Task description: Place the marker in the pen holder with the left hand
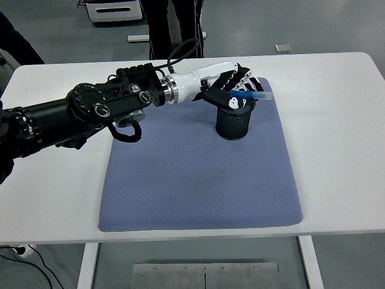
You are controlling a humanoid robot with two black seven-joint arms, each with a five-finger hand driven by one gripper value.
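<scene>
A black mesh pen holder (235,123) stands upright on the blue-grey mat (198,180), toward its far right. My left hand (231,87) reaches in from the left and hovers right over the holder's mouth. Its fingers are curled around a blue marker (248,96), which lies nearly level above the holder's rim, its pale tip pointing right. The marker's other end is hidden in the hand. The right arm is out of view.
The mat covers the middle of the white table (337,120). A person's dark legs (159,24) stand beyond the table's far edge. A dark sleeve (15,42) shows at the top left.
</scene>
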